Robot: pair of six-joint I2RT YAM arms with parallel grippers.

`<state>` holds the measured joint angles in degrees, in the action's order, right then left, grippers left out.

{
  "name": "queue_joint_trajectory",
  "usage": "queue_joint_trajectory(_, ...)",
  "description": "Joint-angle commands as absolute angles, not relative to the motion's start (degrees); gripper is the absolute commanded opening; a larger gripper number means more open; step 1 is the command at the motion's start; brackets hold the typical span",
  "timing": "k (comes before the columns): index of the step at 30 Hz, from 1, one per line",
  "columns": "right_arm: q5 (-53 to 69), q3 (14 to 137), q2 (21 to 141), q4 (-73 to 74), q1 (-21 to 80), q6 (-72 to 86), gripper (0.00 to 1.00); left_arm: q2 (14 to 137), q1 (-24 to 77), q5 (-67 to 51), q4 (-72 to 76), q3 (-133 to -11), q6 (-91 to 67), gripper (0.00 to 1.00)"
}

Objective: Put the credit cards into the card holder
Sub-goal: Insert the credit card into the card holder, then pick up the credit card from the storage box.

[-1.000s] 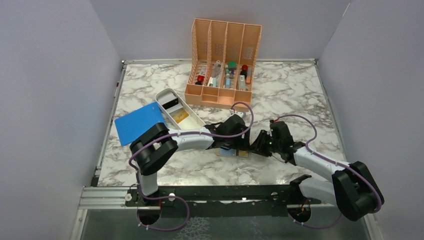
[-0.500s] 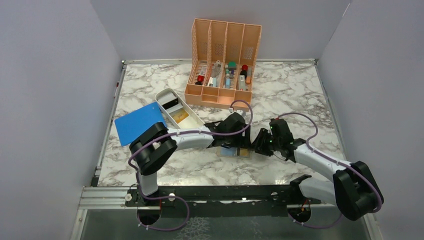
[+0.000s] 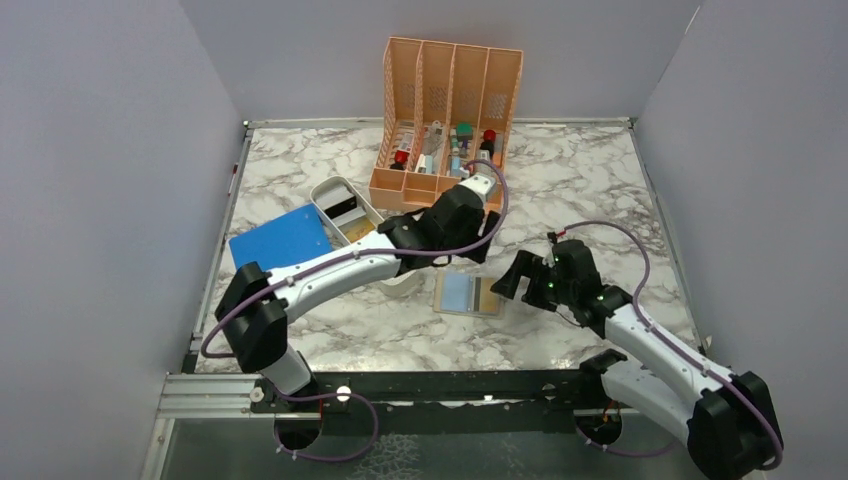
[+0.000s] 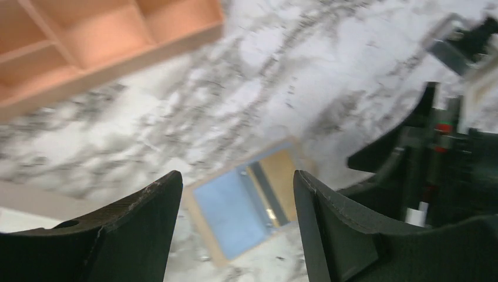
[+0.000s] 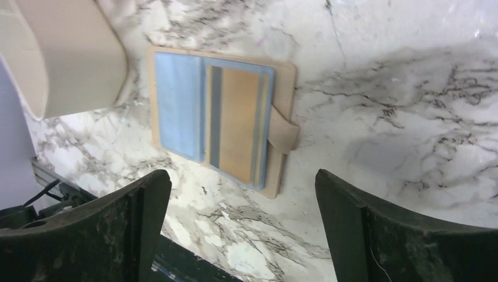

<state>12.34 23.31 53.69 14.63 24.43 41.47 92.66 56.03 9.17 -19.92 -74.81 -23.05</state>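
Note:
The tan card holder (image 3: 468, 294) lies open and flat on the marble. In its clear sleeves sit a blue credit card (image 5: 176, 103) and a gold one (image 5: 235, 126), and its strap (image 5: 285, 132) points right. In the left wrist view the card holder (image 4: 246, 202) shows blurred below the fingers. My left gripper (image 3: 468, 252) (image 4: 236, 176) hovers open above and behind the holder, holding nothing. To the holder's right, my right gripper (image 3: 512, 280) (image 5: 241, 176) stands wide open and empty, apart from it.
A white oblong tray (image 3: 335, 188) sits left of the holder under the left arm, with a black item and a gold-yellow flat piece (image 3: 358, 230) inside. A large blue sheet (image 3: 280, 245) lies beside it. An orange slotted rack (image 3: 450, 120) stands at the back.
The left gripper has lifted up and back off the card holder. The right gripper has opened wide and lifted a little, leaving the holder uncovered.

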Motion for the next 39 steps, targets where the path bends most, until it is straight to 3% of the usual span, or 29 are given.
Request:
queue_joint_trajectory(1,11.7,23.2,48.9,14.1,24.7,37.2,1.0,88.3,52.0,21.6,-28.2,-75.6,-7.7,0.72)
queue_joint_trajectory(6,8.7,25.9,46.1,18.0,24.7,36.1,1.0,85.1,42.2,16.7,-28.3,-72.3,-0.4,0.72)
queue_joint_trajectory(13,9.3,29.4,45.8,20.2,24.7,34.3,1.0,85.3,38.7,20.6,-27.8,-68.0,22.0,0.72)
queue_joint_trajectory(18,10.6,30.3,47.2,20.6,24.7,33.8,0.99,85.6,31.1,15.9,-24.8,-67.1,27.4,0.71)
queue_joint_trajectory(23,10.4,30.1,48.7,20.1,24.7,33.6,0.99,88.2,24.4,11.0,-23.8,-67.3,30.6,0.8)
queue_joint_trajectory(30,10.7,32.2,51.3,19.9,24.7,32.1,0.99,91.2,22.8,7.7,-19.0,-63.3,35.8,0.9)
queue_joint_trajectory(39,11.8,32.6,52.7,19.8,24.7,32.2,0.99,95.7,21.8,14.7,-13.9,-62.0,39.9,0.9)
